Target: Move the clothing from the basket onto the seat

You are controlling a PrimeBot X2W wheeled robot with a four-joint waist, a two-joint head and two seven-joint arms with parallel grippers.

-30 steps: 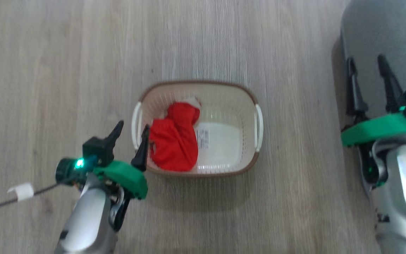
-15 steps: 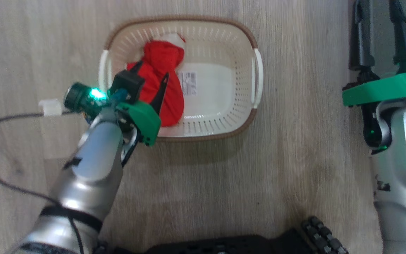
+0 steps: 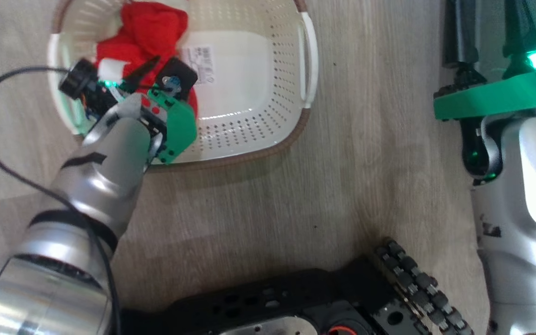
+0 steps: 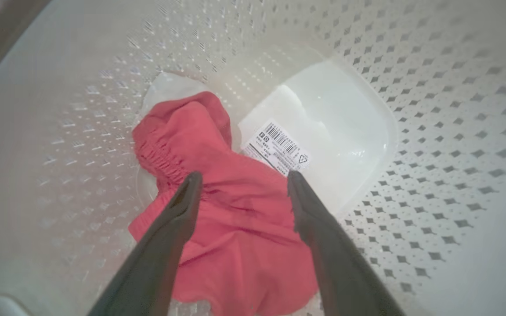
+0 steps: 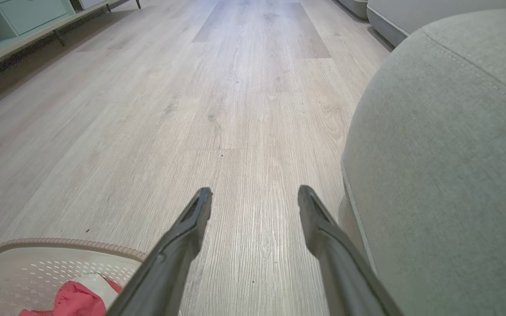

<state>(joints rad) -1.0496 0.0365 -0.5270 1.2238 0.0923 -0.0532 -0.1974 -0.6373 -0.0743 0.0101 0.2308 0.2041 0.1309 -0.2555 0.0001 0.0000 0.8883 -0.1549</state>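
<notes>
While clothing [image 4: 244, 245] lies in the basket [image 4: 433, 131], left jaws gape over it

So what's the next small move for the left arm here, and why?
Probably lower the left pincer a little and close it. It hangs open over the red clothing lying in the basket, and no fabric is pinched yet.
</notes>
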